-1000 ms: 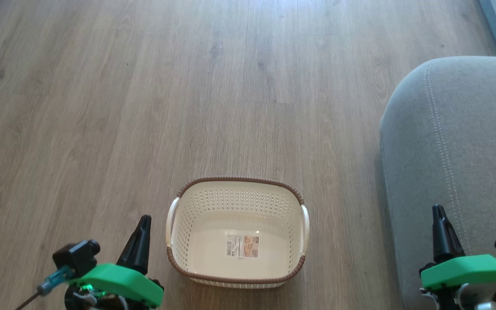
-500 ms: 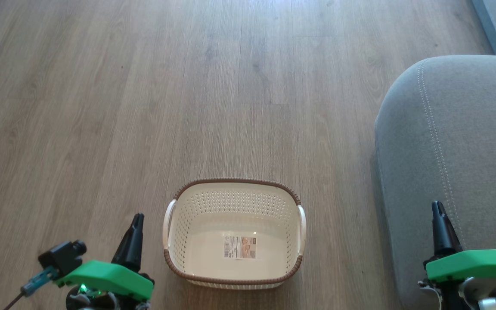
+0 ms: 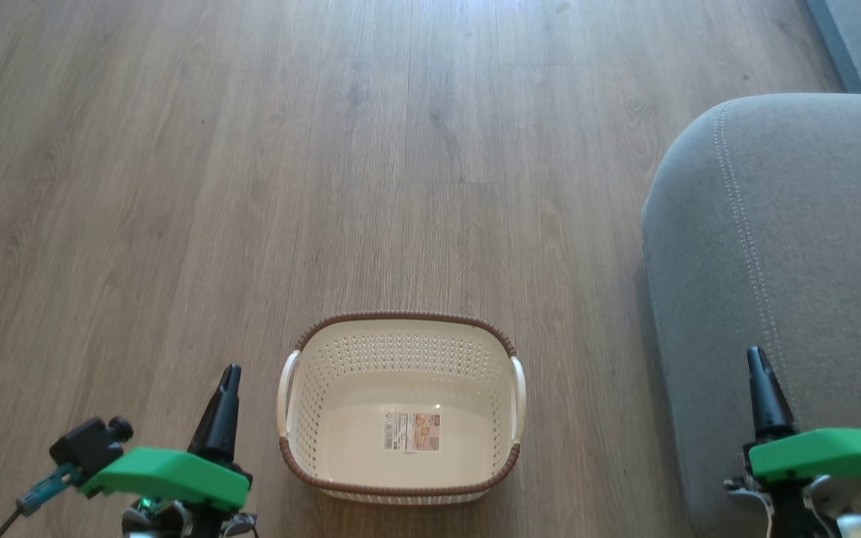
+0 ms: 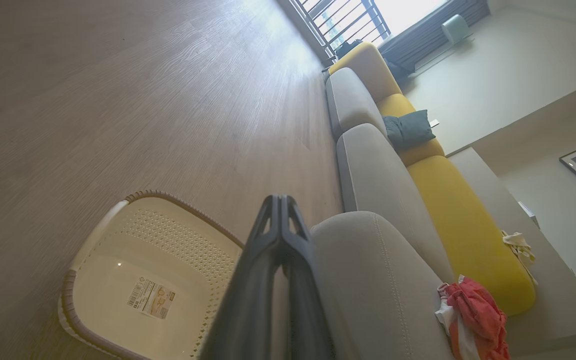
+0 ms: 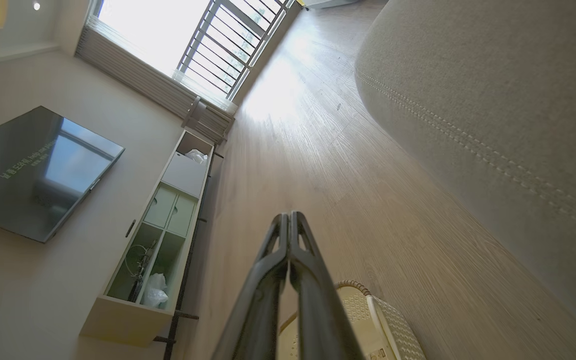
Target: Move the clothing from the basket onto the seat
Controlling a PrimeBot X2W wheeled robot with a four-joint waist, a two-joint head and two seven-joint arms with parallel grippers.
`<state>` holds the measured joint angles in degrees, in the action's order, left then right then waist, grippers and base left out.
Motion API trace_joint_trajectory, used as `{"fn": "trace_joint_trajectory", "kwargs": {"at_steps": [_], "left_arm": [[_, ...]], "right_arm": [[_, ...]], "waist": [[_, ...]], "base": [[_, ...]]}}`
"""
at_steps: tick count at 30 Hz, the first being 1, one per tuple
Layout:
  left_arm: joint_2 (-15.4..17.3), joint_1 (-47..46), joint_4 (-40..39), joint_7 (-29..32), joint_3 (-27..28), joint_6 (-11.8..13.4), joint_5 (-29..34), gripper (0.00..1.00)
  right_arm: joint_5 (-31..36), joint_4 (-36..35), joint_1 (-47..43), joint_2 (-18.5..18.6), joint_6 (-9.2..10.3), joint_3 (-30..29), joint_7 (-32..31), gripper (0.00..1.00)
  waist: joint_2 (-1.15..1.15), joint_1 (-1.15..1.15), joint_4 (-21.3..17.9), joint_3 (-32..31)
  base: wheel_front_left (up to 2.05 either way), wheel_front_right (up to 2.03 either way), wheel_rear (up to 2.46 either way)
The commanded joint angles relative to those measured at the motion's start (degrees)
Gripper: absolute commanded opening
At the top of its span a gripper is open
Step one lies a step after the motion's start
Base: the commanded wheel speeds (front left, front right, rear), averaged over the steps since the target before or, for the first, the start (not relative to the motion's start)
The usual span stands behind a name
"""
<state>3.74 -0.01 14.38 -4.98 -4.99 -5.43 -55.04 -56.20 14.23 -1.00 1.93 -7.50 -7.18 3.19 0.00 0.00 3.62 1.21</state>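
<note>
Left gripper (image 3: 230, 371) and right gripper (image 3: 755, 351), both clenched tip to tip. Basket (image 3: 400, 318) on the floor (image 3: 251, 187) at 6 o'clock in head view; clothing (image 4: 475, 312) lies on the seat (image 3: 797, 246) at 3 o'clock.

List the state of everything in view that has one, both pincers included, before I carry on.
basket: upright on the floor, empty, base label showing.
clothing: out of the basket, lying crumpled on the seat.
seat: bears the clothing on its top.
left pincer: shut, holding nothing, beside the basket.
right pincer: shut, holding nothing, by the seat's edge.
</note>
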Motion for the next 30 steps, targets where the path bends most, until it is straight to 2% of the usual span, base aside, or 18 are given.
{"fn": "trace_joint_trajectory", "kwargs": {"at_steps": [1,30], "left_arm": [[0.76,-3.16,-1.46,0.38,1.96,-0.42,-1.56,0.0],[0.8,-4.61,-0.94,5.11,5.66,-1.26,-20.86,0.0]], "right_arm": [[-1.56,-1.61,3.29,0.55,0.0,0.44,-0.33,0.0],[-19.25,-0.89,5.29,0.76,0.01,0.55,-5.14,0.0]], "waist": [[0.0,0.0,-0.07,-0.02],[0.0,0.0,-1.9,-0.54]], "base": [[0.0,0.0,0.0],[0.0,0.0,0.0]]}}
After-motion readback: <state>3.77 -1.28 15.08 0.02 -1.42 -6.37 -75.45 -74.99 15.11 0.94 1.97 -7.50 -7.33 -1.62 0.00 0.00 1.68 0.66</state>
